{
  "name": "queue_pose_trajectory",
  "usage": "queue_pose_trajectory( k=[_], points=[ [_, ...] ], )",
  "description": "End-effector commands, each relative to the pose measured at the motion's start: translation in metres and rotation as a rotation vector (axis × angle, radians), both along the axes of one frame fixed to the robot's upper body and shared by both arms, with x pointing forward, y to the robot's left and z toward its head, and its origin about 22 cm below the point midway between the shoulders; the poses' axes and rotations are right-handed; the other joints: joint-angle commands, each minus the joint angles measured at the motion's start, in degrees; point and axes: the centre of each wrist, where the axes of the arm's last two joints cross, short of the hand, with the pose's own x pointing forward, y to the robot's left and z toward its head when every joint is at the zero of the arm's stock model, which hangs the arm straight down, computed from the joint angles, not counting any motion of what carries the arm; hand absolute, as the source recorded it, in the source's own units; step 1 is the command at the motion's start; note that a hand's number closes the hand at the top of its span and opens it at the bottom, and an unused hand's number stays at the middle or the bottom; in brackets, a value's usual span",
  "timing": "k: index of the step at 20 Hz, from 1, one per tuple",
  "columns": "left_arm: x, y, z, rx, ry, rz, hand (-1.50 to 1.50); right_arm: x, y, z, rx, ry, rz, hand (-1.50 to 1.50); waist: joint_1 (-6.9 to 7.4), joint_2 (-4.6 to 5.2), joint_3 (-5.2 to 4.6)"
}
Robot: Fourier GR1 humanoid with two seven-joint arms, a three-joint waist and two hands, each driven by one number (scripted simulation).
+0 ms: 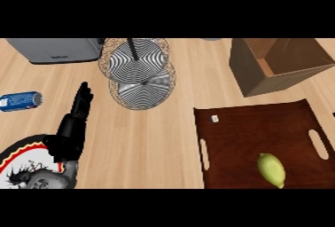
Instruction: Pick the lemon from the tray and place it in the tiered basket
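Observation:
A yellow-green lemon (271, 170) lies on the dark brown tray (248, 128), near the tray's front edge at the lower right. The tiered basket (137, 71), patterned in black and white waves with a dark centre pole, stands at the back centre-left. My left hand (74, 122) shows at the left with fingers straight and pointing away, open and holding nothing, left of the basket and far from the lemon. My right hand does not show.
An open cardboard box (278, 64) stands behind the tray at the back right. A grey appliance (56, 49) sits at the back left. A blue can (20, 100) lies on its side at the left edge. Bare wood lies between basket and tray.

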Motion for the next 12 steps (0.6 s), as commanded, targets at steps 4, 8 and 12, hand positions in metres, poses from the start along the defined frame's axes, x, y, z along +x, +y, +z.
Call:
queue_pose_trajectory(
  k=[4, 8, 12],
  points=[
    [0.001, 0.001, 0.001, -0.008, 0.017, 0.020, 0.00, -0.023, -0.046, 0.110, -0.391, -0.367, -0.046, -1.50, -1.24, -1.10, 0.00],
    [-0.004, -0.005, -0.002, -0.018, 0.022, 0.020, 0.00, -0.054, -0.033, 0.158, -0.607, -0.548, -0.136, -1.50, -2.11, -1.55, 0.06],
    [-0.003, 0.000, -0.002, 0.003, 0.023, 0.031, 0.00, -0.090, -0.012, 0.176, -0.789, -0.675, -0.230, -1.50, -1.95, -1.30, -0.06]
  ],
)
